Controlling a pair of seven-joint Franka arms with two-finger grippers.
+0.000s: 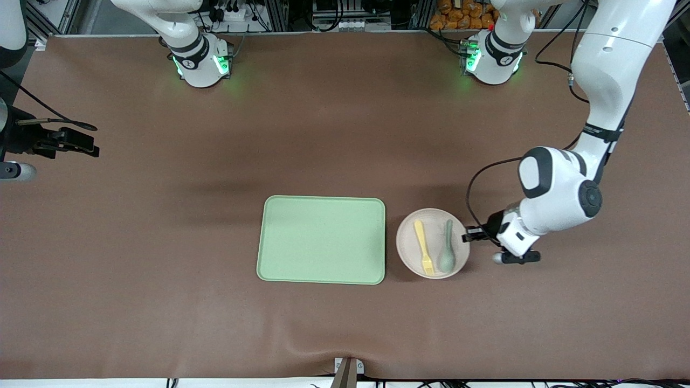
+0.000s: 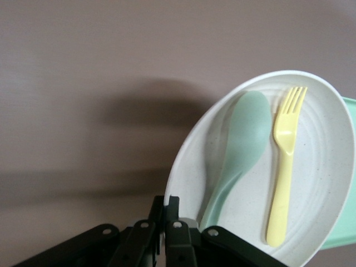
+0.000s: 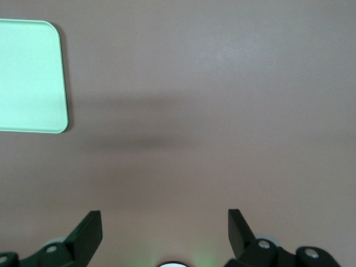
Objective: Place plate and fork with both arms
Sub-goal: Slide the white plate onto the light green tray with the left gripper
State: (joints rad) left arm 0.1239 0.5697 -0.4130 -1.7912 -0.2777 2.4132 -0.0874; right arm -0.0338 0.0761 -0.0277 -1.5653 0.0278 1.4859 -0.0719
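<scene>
The off-white plate (image 1: 409, 237) sits beside the green tray, toward the left arm's end of the table. The yellow fork (image 1: 423, 247) lies in the plate next to a pale green spoon (image 1: 447, 253). My left gripper (image 1: 468, 235) is shut on the plate's rim at the edge facing away from the tray. The left wrist view shows its fingers (image 2: 173, 204) pinching the rim of the plate (image 2: 328, 183), with the fork (image 2: 283, 167) and spoon (image 2: 239, 144) lying inside. My right gripper (image 1: 73, 141) waits open at the right arm's end of the table, and in its wrist view nothing sits inside the right gripper (image 3: 165, 222).
The rectangular pale green tray (image 1: 322, 239) lies mid-table with nothing on it; its corner shows in the right wrist view (image 3: 28, 72). Brown cloth covers the table. A small bracket (image 1: 347, 371) sticks up at the table edge nearest the front camera.
</scene>
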